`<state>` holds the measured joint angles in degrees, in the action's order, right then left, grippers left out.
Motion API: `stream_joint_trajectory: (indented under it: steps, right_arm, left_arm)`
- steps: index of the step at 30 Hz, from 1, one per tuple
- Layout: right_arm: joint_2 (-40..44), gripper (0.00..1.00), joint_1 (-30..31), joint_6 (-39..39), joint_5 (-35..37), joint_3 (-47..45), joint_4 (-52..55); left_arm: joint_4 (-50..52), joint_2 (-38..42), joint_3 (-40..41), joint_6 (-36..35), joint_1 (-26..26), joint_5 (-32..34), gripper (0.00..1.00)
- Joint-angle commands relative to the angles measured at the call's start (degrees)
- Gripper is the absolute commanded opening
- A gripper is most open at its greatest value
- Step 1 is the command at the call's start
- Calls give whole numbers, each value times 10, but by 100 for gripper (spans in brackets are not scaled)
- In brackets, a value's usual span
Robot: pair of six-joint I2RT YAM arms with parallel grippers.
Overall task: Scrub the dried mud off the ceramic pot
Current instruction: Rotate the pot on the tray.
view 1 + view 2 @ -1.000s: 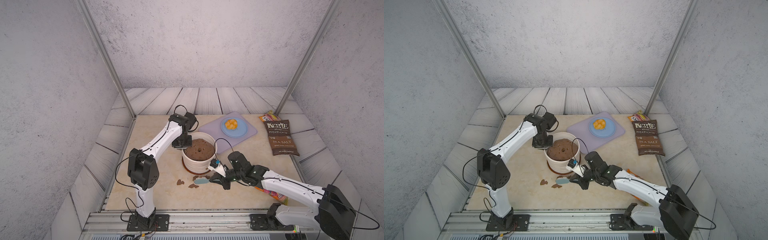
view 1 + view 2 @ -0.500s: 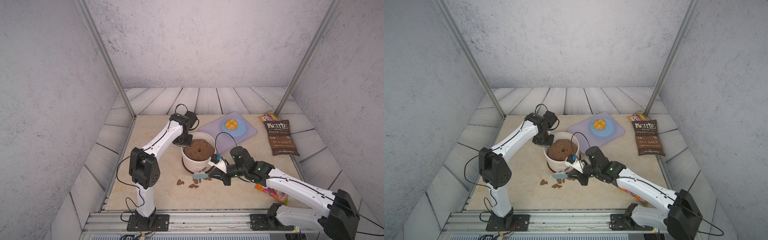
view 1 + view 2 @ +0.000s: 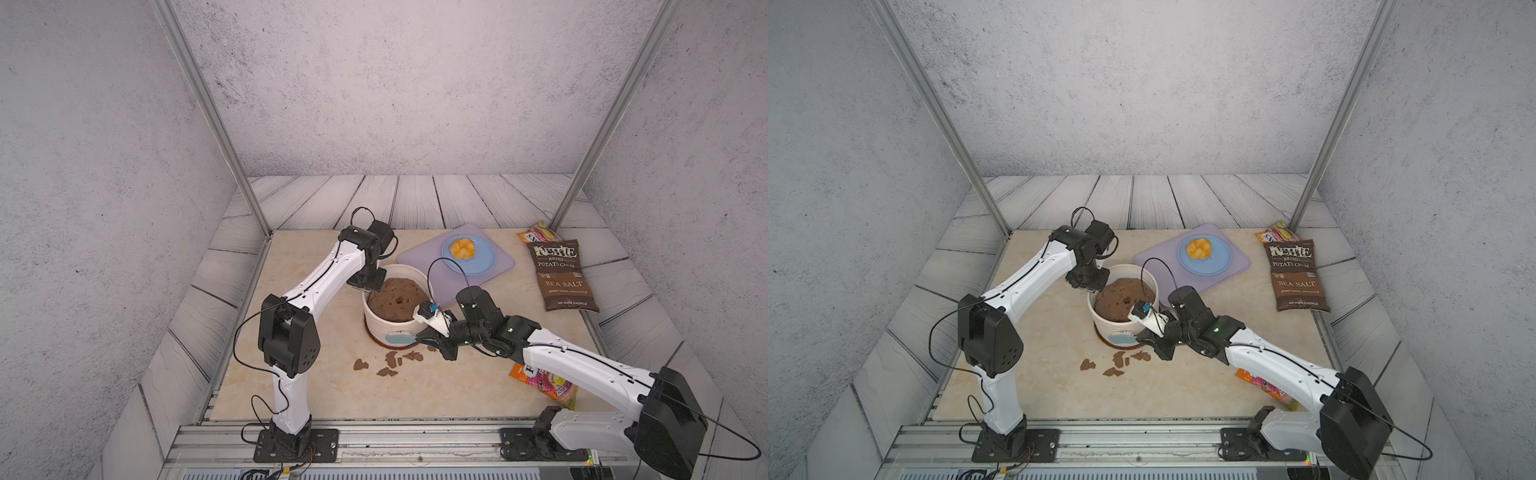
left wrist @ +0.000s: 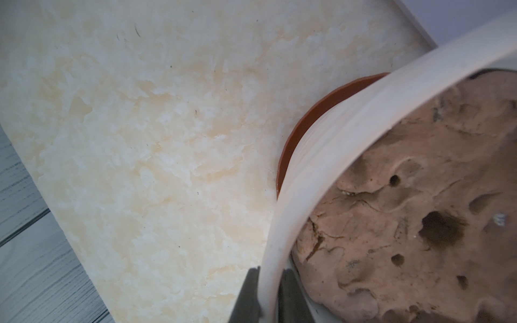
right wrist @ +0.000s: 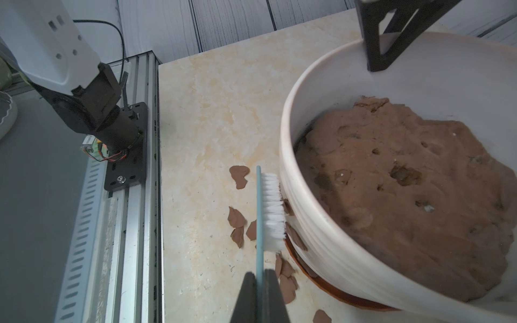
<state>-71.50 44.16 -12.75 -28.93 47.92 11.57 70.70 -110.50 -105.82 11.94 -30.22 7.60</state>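
Jaws: left gripper (image 4: 268,276) pinches ceramic pot (image 3: 387,327) rim; right gripper (image 5: 261,275) clamps brush (image 5: 269,212); pot upright, mouth up.

White arm links (image 3: 328,276), black joints (image 3: 289,332), black cables (image 3: 234,347)

Beige tabletop (image 3: 332,395) with dried mud flakes (image 3: 360,365), reddish saucer (image 4: 305,123), lilac mat (image 3: 424,262), chip bag (image 3: 561,274), orange snack packet (image 3: 544,384).

Robot test cell, grey panel walls (image 3: 374,83), aluminium frame posts (image 3: 210,116), slotted base rail (image 3: 415,438), marble-look tabletop (image 3: 332,399)
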Motion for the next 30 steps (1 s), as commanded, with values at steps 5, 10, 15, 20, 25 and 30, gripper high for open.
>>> stream_joint_trajectory:
  steps: [5, 10, 15, 20, 25, 30]
  right_arm:
    - [-23, 0, -26, -16, 10, 3, -21]
    - [-25, 0, -49, -22, 14, -12, -22]
    - [-22, 0, -52, -17, 15, -34, -23]
    - [-20, 0, -53, -5, 16, -59, -34]
    - [-25, 0, -53, 1, 6, -66, -35]
    - [-24, 0, -50, 20, -26, -81, -42]
  left_arm:
    - [35, -17, 36, -69, -1, 47, 0]
    - [32, -14, 37, -72, -1, 37, 0]
    - [33, -16, 37, -76, -1, 36, 0]
    - [34, -14, 37, -80, -1, 37, 0]
    - [34, -14, 37, -82, -1, 37, 0]
    - [33, -16, 35, -83, -1, 36, 0]
